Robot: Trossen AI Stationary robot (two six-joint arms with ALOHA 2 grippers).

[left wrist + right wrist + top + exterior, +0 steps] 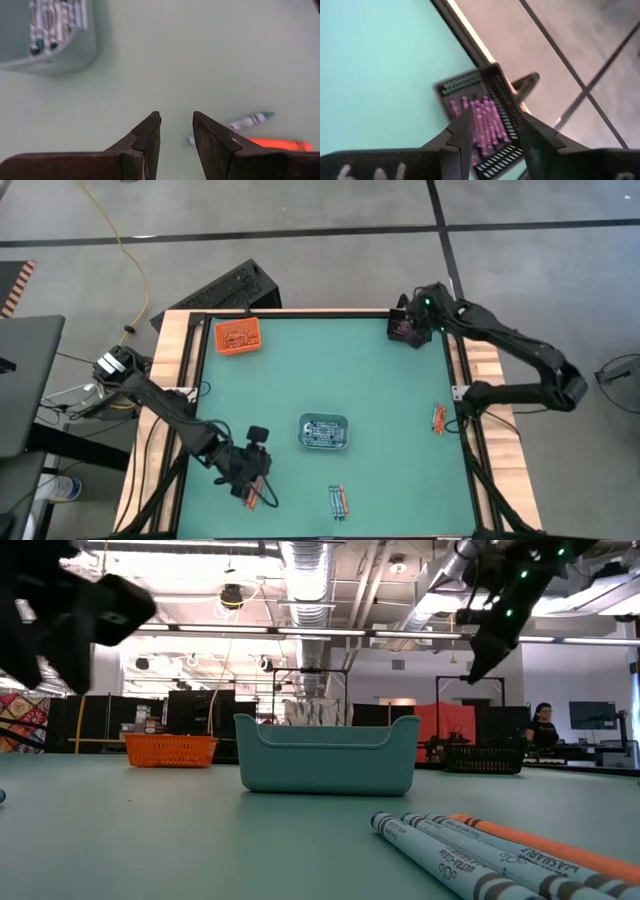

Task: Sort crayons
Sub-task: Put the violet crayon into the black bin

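My left gripper hangs open over the near left of the green table, with nothing between its fingers. Just beside it lie a grey-blue crayon and an orange-red crayon, flat on the table. My right gripper stands open above the black tray at the far right corner, which holds purple-pink crayons. A teal tray with grey-blue crayons sits mid-table. An orange tray stands at the far left. Loose crayons also lie at the near middle and by the right edge.
Raised black rails border the table on both sides. In the low view a few crayons lie close to the near edge, in front of the teal tray. Bare green surface stretches between the trays.
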